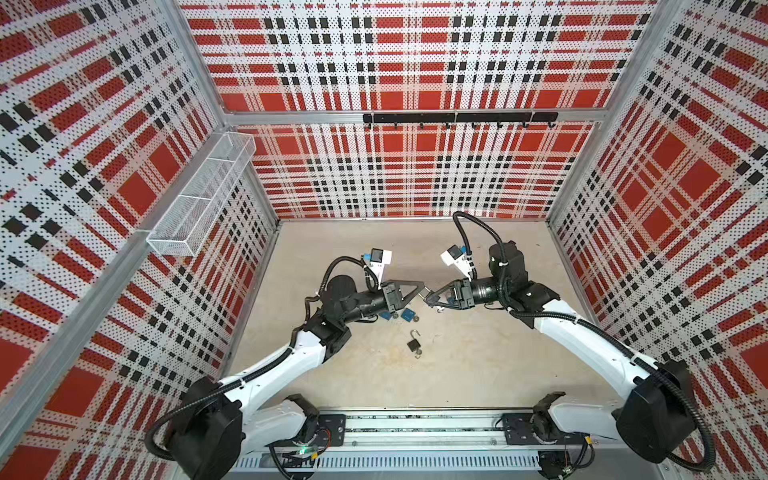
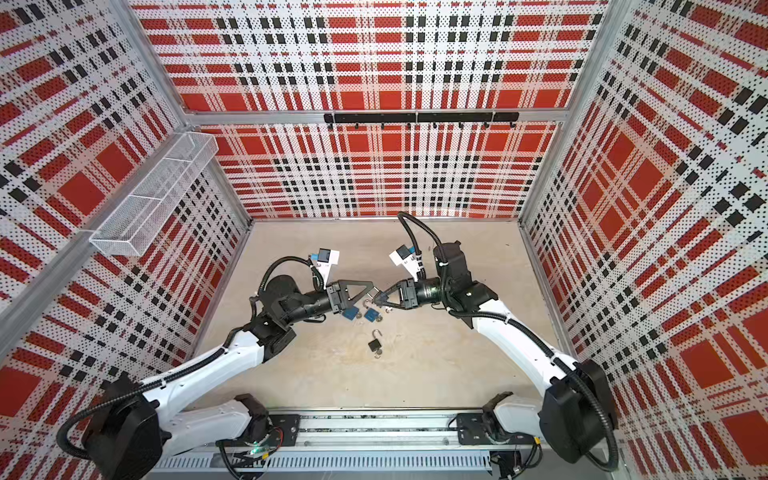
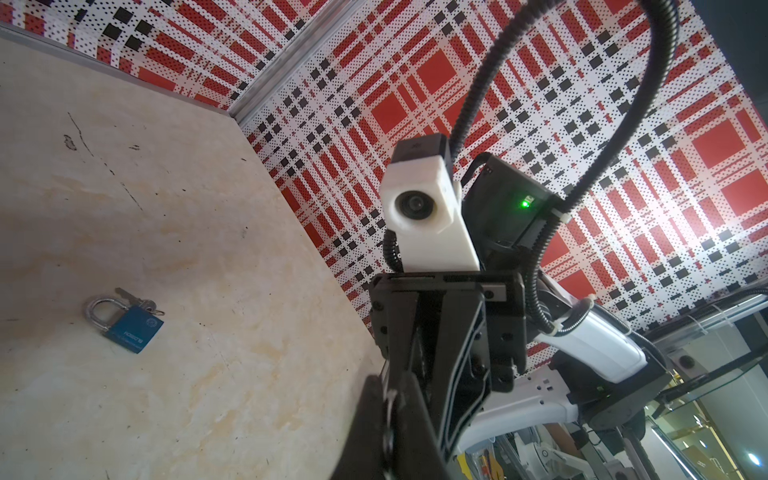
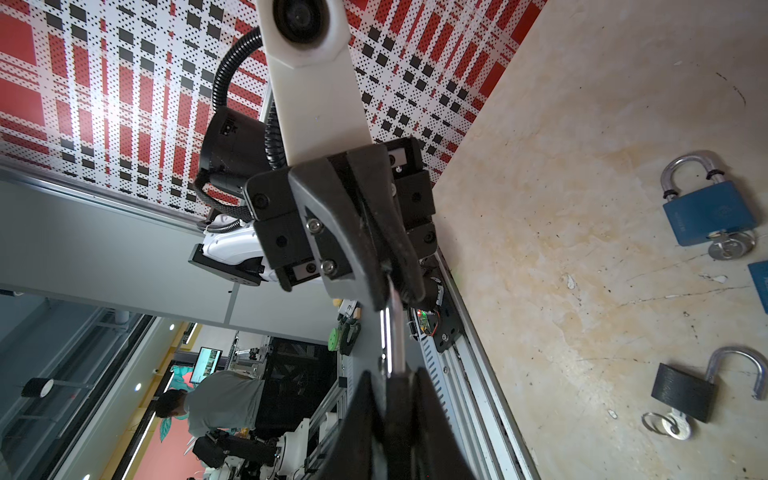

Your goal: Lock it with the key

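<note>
- The left pincer [image 1: 420, 286] and the right pincer [image 1: 430, 297] meet tip to tip over the middle of the worktop [image 1: 478, 365]. Both are raised clear of its surface.
- A slim silver metal strip [image 4: 392, 332] runs between them. In the right wrist view, one end is nipped in the clenched left pincer. The other end passes between the right pincer's fingers [image 4: 432, 415], which are also closed on it (key blade or shackle, I cannot tell which).
- A black padlock [image 1: 413, 344] lies flat on the worktop, nearer the arm bases than the pincers and apart from both. Its shackle is swung open, and a ringed key [image 4: 669, 426] sits at the bottom of its body.
- A blue padlock [image 1: 409, 314] lies on the worktop near the meeting tips, on the side toward the arm bases. Its shackle is closed, and a key [image 4: 729, 245] sticks out of the bottom of its body.
- A second blue padlock [image 1: 388, 314] lies just beside the first, partly hidden under the left pincer's body in both top views.
</note>
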Controlling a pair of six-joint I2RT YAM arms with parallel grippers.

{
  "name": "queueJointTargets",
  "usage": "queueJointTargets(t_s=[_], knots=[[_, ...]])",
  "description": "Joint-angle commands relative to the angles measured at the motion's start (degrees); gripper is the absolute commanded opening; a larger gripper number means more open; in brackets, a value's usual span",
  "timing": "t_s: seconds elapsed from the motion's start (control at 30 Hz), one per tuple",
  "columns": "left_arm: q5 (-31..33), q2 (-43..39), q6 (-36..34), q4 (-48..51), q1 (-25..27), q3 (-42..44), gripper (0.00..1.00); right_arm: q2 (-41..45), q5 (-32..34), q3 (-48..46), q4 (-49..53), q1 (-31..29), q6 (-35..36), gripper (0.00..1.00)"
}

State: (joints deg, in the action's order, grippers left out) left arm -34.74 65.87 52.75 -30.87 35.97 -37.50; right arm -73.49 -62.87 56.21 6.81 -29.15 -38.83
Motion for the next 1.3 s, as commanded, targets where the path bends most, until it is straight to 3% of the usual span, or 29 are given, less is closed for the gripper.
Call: queueJointTargets(t_s=[0.0, 1.27], knots=[[-8.4, 1.3, 0.4, 6.4, 6.5, 2.6, 0.0, 0.1, 3.5, 1.8, -15.6, -0.7, -0.1, 0.0], [-2.0, 2.1, 5.1, 2.0, 19.8, 5.3, 0.0, -2.1, 6.9, 2.7, -15.1, 2.0, 0.8, 0.0]])
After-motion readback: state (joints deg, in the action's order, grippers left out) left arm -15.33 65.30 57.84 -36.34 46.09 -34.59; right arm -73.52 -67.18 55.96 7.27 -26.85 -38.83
